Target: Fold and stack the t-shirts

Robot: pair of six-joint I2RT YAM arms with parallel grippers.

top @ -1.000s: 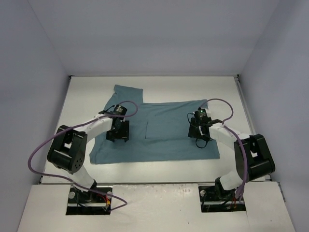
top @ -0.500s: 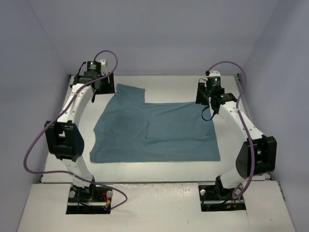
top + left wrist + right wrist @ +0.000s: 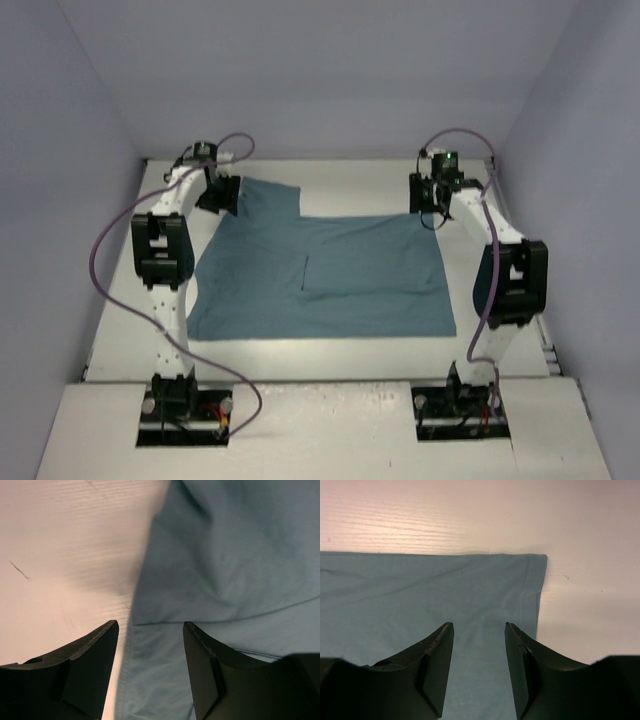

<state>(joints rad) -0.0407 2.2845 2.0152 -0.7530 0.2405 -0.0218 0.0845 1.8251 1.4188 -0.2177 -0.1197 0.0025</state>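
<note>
T-shirt (image 3: 320, 275) is down flat on the white surface (image 3: 330, 170): teal, spread wide, with one flap (image 3: 268, 195) jutting out at its far left corner. My left hand (image 3: 218, 195) is right at that flap's outer edge. On the wrist view the cloth's border runs up between my fingers (image 3: 95, 655), one over bare surface and the other over teal. Jaws are apart with a moderate gap and nothing pinched. My right hand (image 3: 432, 195) is over at the t-shirt's far right corner. Both its fingers are above cloth, with the corner's hem just ahead and to the right of them. They're parted too, fairly narrow, gripping nothing. Its tips are clear of the fabric; whether my left hand's tips are touching it, I cannot tell.
</note>
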